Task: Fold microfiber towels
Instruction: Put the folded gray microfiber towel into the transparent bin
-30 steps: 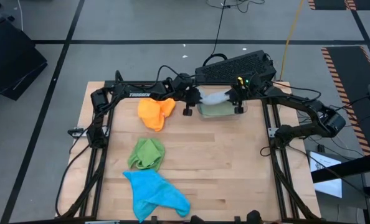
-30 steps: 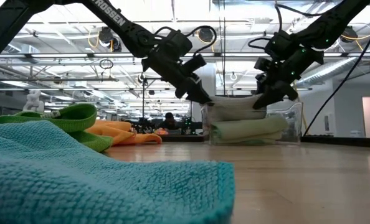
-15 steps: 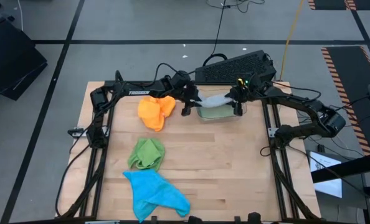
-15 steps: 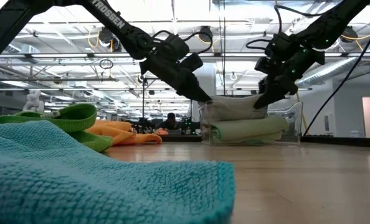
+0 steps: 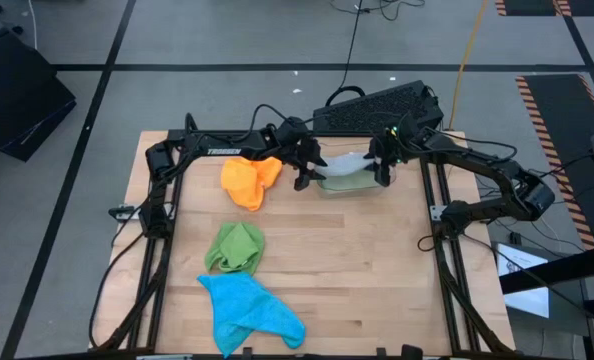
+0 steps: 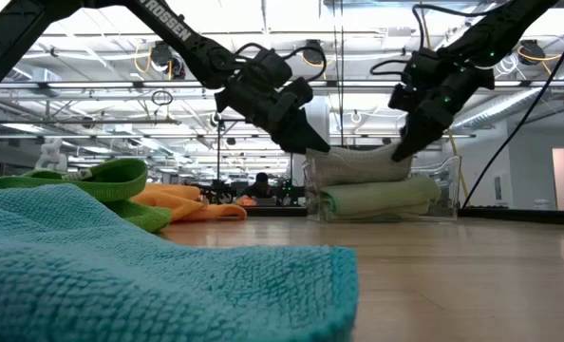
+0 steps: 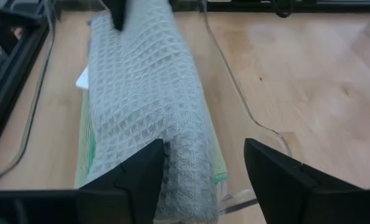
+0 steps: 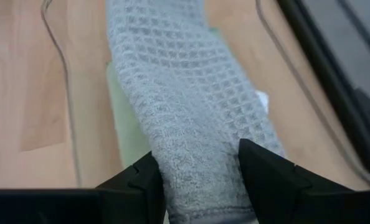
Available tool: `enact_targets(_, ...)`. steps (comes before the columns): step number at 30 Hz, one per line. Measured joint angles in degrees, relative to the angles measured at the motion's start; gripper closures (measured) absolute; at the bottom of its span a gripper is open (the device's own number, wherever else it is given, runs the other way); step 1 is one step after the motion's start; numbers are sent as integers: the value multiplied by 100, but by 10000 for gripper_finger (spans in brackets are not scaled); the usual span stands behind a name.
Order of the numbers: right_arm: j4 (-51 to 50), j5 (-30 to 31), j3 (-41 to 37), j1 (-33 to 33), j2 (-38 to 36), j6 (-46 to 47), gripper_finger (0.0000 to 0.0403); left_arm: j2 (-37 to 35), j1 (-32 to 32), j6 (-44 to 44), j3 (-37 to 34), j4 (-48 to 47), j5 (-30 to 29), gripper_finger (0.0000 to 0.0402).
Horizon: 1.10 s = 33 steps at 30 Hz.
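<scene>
Now grey waffle-weave towel [image 7: 147,93], rolled.

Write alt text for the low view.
Both arms reach down to a clear bin near the table's back edge, where a folded grey towel lies on a folded pale green towel. Unfolded blue towel fills the foreground, with bright green towel and orange towel behind it.

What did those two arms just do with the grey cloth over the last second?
The left gripper opened and let go of the folded grey towel, which now lies in the clear bin on the pale green towel. The right gripper shifted slightly, its open fingers beside the towel's end. The orange, green and blue towels stayed put.
</scene>
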Motion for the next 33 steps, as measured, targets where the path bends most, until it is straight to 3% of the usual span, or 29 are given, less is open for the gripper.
enact_targets(2,-150,-43,2,2,0,10,226,0,0,-60,-2,-28,-2,175)
enact_targets(7,-288,525,7,50,0,118,209,-9,-4,-67,-2,-30,-280,187)
enact_targets(13,-338,53,7,52,0,290,162,-75,-11,-65,-11,-67,-321,221)
enact_targets(19,-334,139,7,42,-133,543,136,-346,-129,-61,-6,30,-377,253)
enact_targets(24,-287,516,7,42,-543,483,142,-444,-326,-21,-6,109,-762,275)
enact_targets(28,-76,485,7,67,-908,524,164,-377,-475,-343,-9,617,-866,294)
enact_targets(33,618,-490,-143,161,-901,804,204,-136,-715,-537,-20,777,-1195,319)
